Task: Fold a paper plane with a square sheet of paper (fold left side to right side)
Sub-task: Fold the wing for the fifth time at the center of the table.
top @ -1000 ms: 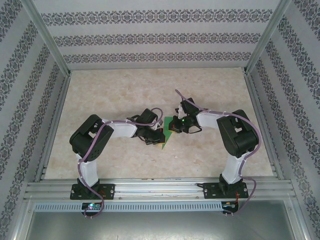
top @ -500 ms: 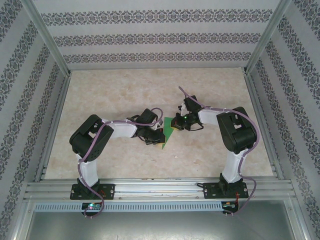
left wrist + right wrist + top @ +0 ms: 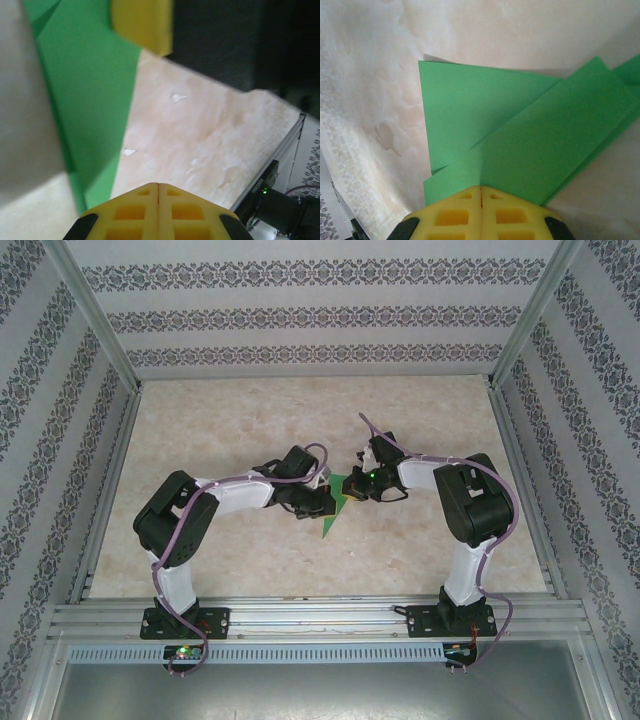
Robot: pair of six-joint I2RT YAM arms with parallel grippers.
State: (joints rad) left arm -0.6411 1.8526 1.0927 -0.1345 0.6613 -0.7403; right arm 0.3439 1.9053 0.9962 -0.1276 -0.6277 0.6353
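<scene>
Paper plane (image 3: 331,521) mostly hidden from above, cropped close up. Left jaws, right jaws both closed tight. Beige marbled counter (image 3: 250,420); striped patterned walls (image 3: 300,320).

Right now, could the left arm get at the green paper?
Probably yes: the left gripper sits right beside the green paper, with nothing in between. Its jaws are shut, though, so pressing looks easier than grabbing.

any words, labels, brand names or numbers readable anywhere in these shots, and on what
None: no text can be read in any view.
The green paper is plain and unprinted.
The table bears no marks or labels.
The walls carry only a repeating ornamental pattern, with no letters.
</scene>
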